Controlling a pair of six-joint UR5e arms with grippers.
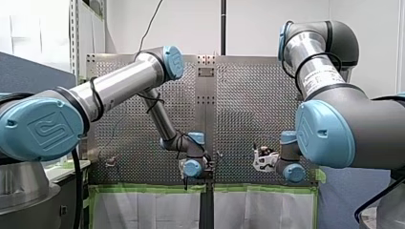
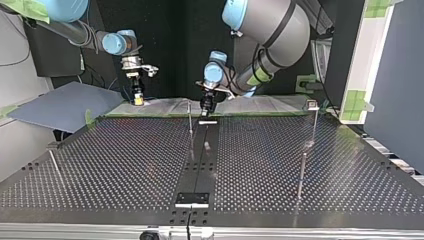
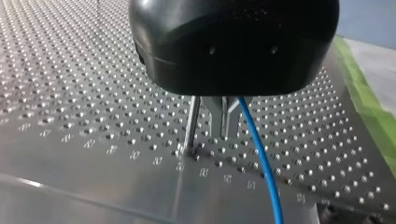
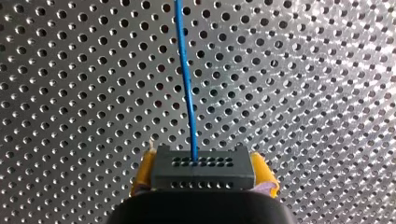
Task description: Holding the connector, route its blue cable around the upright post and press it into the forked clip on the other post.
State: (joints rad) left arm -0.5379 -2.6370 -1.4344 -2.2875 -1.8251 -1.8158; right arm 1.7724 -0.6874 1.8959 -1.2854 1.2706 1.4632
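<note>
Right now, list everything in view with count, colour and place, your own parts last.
connector: one, dark grey, between my right pincer's yellow pads
cable: one, blue, from the connector over the table; also at my left pincer
posts: at least three, thin metal, upright on the table
table: one, silver, perforated
strip: one, grey, down the table's middle
tape: green, along the table's edge
board: one, grey, top view's left
left pincer: one, black, beside a post
right pincer: one, yellow-padded, shut on the connector

Front and top views face oppositely across the table [image 2: 125,165].
</note>
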